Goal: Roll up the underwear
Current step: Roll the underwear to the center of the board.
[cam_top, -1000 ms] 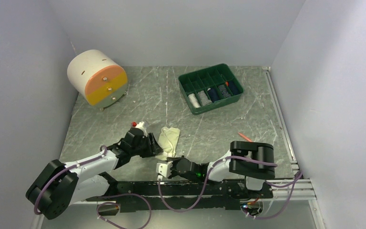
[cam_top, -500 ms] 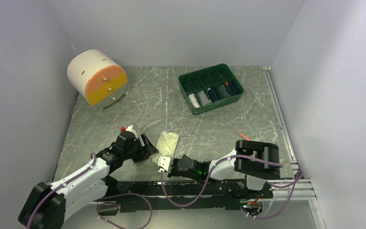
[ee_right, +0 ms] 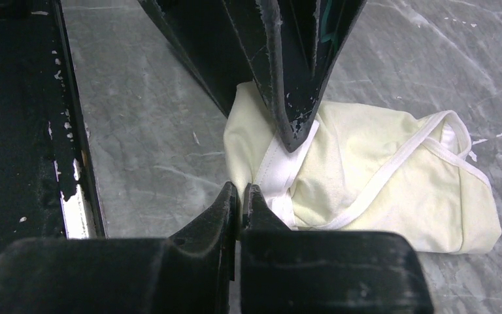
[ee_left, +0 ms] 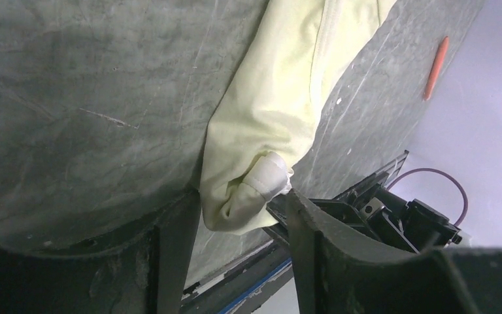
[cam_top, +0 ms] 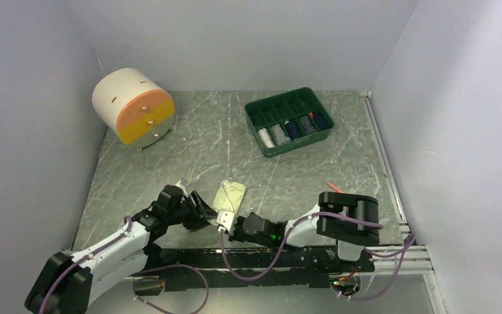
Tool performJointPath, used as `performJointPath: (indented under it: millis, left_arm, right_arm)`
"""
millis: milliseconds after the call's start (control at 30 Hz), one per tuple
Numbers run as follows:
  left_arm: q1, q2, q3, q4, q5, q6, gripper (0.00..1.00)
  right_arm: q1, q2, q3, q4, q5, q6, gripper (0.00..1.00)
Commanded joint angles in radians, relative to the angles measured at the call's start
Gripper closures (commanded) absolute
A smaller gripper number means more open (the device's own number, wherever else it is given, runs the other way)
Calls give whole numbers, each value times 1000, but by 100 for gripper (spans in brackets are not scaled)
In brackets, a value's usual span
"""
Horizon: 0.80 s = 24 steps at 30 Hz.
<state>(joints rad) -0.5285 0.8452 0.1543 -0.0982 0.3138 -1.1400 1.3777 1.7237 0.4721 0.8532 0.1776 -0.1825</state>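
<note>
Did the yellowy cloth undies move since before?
Yes. The pale yellow cloth underwear slid a little toward the near table edge, away from the green plastic tray, and it looks more bunched up.

text: none readable | labels: none | brands: none | numbers: none | signs: none on any surface

The bench (cam_top: pixel 189 157) is a grey-green slab veined like marble, walled on three sides. Toward its near edge lies cream underwear (cam_top: pixel 230 195) with white trim, its near end bunched up. At the far left stands a round white box (cam_top: pixel 133 106) with an orange and yellow front. A green tray (cam_top: pixel 301 145) sits far centre-right. A thin orange stick (cam_top: pixel 335 188) lies right of the underwear, well apart.
</note>
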Motion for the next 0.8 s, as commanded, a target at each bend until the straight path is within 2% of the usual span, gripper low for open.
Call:
performJointPath:
  millis: [0,233,367,500,567,767]
  left_arm:
    - [-2,53,-69,-173,-55,8,43]
    - [-2,109,-50,-196,-213,6,62]
    - [-2,128,-55,-174,-211,-3,76]
    - [-2,132,-48,-175,-201,-4,94]
    - [-2,133,-41,-185,-198,-4,95]
    - [-2,141,-26,-193,-176,-9,95]
  right_arm:
    - [0,20,28,23,-14,27,100]
    - [2,-11,12,33,-18,-24,97]
    - [11,-17,27,0,3,-88,86]
    - [51,1,50,-22,99,-210,65]
    - [71,14,50,-5,128,-262,58]
    - [96,71,49,32,217,-357,59]
